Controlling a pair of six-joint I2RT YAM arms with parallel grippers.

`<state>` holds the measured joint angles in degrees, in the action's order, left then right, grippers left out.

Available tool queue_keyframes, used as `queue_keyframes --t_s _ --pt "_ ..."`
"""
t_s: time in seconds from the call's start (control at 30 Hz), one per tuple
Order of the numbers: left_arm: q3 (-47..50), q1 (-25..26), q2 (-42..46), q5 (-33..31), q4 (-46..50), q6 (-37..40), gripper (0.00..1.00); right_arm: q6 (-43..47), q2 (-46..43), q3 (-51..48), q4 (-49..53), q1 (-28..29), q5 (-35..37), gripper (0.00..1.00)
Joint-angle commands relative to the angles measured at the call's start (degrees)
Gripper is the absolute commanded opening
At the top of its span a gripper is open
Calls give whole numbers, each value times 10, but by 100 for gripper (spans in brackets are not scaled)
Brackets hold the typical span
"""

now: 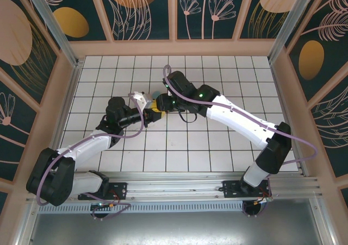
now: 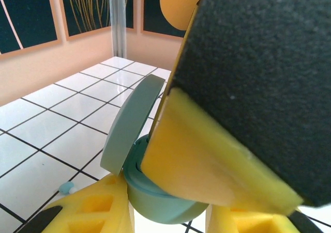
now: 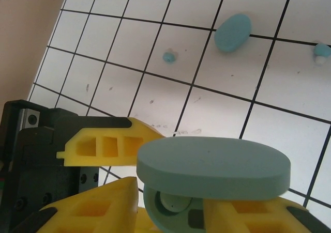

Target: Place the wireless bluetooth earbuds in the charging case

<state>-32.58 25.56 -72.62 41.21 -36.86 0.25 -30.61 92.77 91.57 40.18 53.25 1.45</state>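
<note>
Low in the middle of the right wrist view, one earbud [image 3: 173,202] sits in a well of the open charging case [image 3: 154,216] (its lid [image 3: 212,166] is tipped up above the base). Another earbud [image 3: 169,57] lies loose on the table [image 3: 129,36] at upper centre, a third earbud [image 3: 321,52] lies at the right edge, and a closed case [image 3: 232,32] lies between them.

The left hand [image 2: 165,215] is clamped on the open case's base, one yellow finger on each side. The right hand [image 3: 170,215] has its fingers partly spread on either side of the well, gripping nothing that I can see. From above, both hands meet just left of the table's centre.
</note>
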Motion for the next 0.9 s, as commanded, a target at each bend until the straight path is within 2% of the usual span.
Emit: queue_keyframes --t_s 0.0,0.2,0.33,0.43,0.57,0.77,0.87 --pt "-2 1 13 -4 -11 16 0 -3 -30 35 20 4 -3 37" --pt "-6 2 12 -4 -10 17 0 19 -80 40 6 2 -3 34" --pt "-7 2 12 4 -11 16 0 24 -101 23 -24 -28 -54 40" --pt "-8 2 14 14 -12 16 0 34 -102 11 -29 -63 -55 41" --pt "-7 1 20 31 -12 19 0 48 -88 -19 -64 -106 -103 41" --pt "-7 2 31 40 -12 26 0 68 -46 -33 -82 -114 -163 41" --pt "-7 2 34 34 -17 19 0 68 -58 -55 -72 -111 -171 42"
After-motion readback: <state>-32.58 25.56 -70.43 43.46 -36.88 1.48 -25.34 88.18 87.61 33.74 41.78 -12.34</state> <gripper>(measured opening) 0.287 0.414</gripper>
